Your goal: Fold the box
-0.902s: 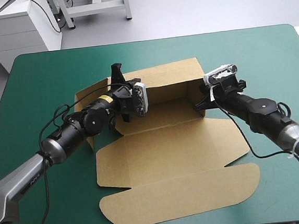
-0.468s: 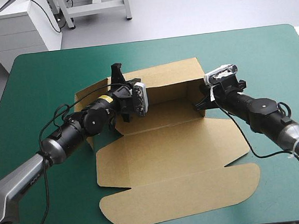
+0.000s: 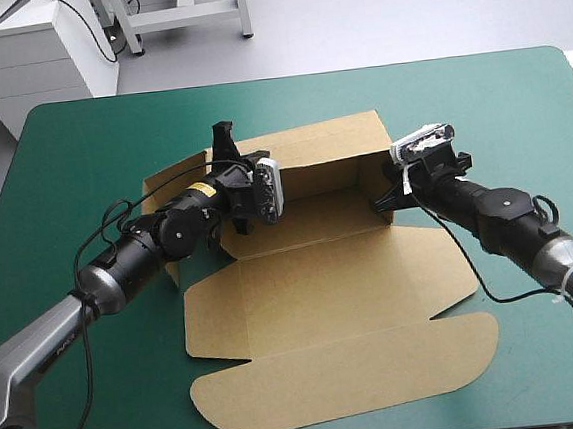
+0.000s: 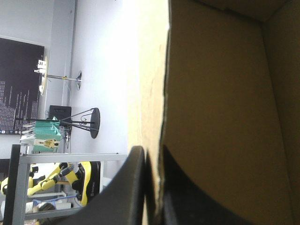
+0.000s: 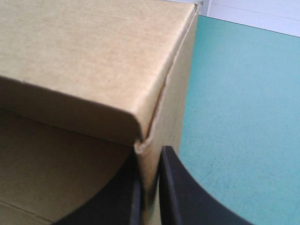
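Box (image 3: 323,292) of brown board lies near the middle of the teal-green cover (image 3: 89,131), partly formed. In the high view its far part has walls raised around a shallow tray, while the broad lid panel and its rounded flap lie flat toward the near edge of the table. A further flap (image 3: 168,185) stands raised on the tray's left side.

The left gripper (image 3: 223,138) is at the tray's left end. In its own wrist view the black fingers (image 4: 136,187) are all but together, with an upright edge of the box (image 4: 220,117) pinched between them at the left gripper (image 4: 152,157).

The right gripper (image 3: 381,203) is at the tray's right end wall. In the right wrist view it (image 5: 150,161) clamps the near end of that wall of the box (image 5: 84,56), one finger inside the tray and one outside, over the cover (image 5: 243,117).
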